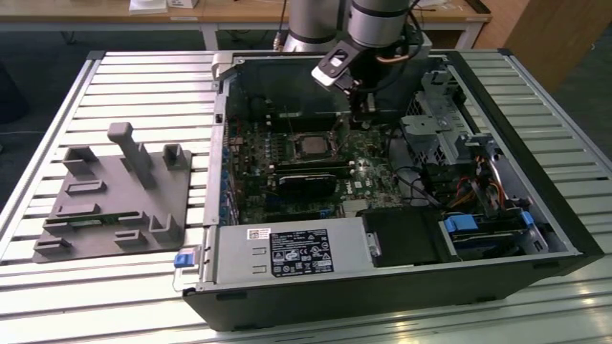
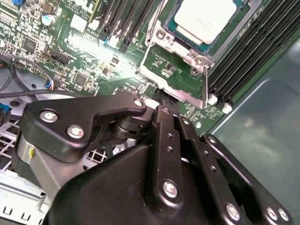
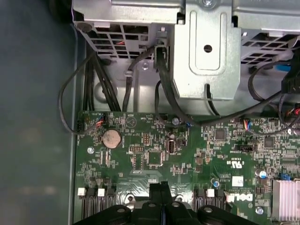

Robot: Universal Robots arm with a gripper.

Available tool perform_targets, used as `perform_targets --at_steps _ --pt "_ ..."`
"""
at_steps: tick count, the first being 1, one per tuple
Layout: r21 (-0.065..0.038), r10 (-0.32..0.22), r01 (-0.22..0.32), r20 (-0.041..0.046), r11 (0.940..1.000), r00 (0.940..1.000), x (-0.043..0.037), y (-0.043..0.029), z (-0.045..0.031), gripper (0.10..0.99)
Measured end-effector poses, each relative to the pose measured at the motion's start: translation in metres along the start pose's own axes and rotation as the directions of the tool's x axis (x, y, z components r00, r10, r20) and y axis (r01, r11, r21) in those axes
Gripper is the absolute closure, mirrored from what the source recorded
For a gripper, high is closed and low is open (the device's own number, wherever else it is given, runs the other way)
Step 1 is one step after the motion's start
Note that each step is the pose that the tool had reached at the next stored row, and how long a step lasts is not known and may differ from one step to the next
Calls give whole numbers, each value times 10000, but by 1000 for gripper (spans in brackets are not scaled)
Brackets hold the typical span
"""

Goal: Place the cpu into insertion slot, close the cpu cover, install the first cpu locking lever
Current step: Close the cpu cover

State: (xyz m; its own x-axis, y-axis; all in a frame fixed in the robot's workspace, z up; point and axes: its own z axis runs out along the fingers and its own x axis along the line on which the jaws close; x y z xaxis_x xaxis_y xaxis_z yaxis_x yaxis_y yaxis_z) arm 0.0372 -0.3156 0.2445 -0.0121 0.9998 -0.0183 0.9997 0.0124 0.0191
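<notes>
The cpu (image 2: pixel 205 18) shows a silver-tan face and sits in the insertion slot (image 1: pixel 311 145) on the green board. The cpu cover (image 2: pixel 174 50), a silver frame, stands open beside the chip. A thin silver lever (image 2: pixel 205 86) runs along one side of the frame. My gripper (image 2: pixel 161 97) hangs just beyond the frame's tabbed edge, low over the board. Its two black fingers (image 3: pixel 156 190) are pressed together with nothing between them. In the exterior view my gripper (image 1: pixel 360 120) is just to the right of the socket, inside the open case.
A metal drive cage (image 1: pixel 435 129) with loose cables stands to the exterior view's right of the gripper. A black card (image 1: pixel 306 179) lies below the socket, and memory slots (image 2: pixel 253 51) flank it. A power supply (image 1: pixel 287 251) fills the case front. A grey fixture plate (image 1: pixel 110 193) sits outside, left.
</notes>
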Motion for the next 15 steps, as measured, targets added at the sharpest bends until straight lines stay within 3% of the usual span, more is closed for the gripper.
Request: perform_targets --at_steps 15 --pt "0 0 0 -1 10000 10000 1 -84 -1 980"
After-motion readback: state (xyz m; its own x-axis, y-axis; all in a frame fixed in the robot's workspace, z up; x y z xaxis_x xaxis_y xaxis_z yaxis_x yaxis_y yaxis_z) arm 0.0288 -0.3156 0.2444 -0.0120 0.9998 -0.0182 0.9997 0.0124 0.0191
